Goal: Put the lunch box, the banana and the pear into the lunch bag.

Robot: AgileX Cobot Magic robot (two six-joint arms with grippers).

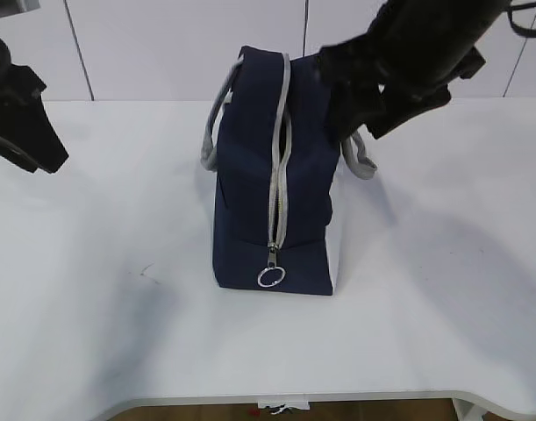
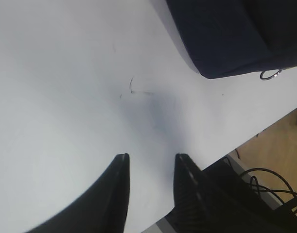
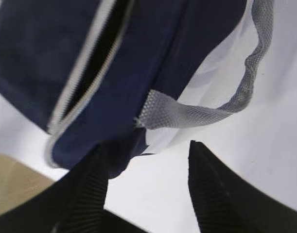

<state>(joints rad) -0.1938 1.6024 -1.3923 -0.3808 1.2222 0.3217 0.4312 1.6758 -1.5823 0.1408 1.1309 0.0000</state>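
The navy lunch bag (image 1: 272,184) stands upright mid-table, end-on to the exterior view. Its grey zipper (image 1: 277,189) gapes slightly near the top, and a ring pull (image 1: 269,277) hangs low. My right gripper (image 3: 148,145) hovers open just in front of the bag's top right side. The grey handle (image 3: 187,114) lies just beyond its tips and nothing is between the fingers. Far to the left over bare table, my left gripper (image 2: 153,156) is open and empty, with the bag's corner (image 2: 235,34) ahead of it. The lunch box, banana and pear are out of view.
The white table (image 1: 118,316) surrounds the bag, and its front edge (image 2: 265,131) runs along the bottom of the exterior view. The left arm (image 1: 22,118) sits at the far left, and the right arm (image 1: 408,61) reaches in from the upper right.
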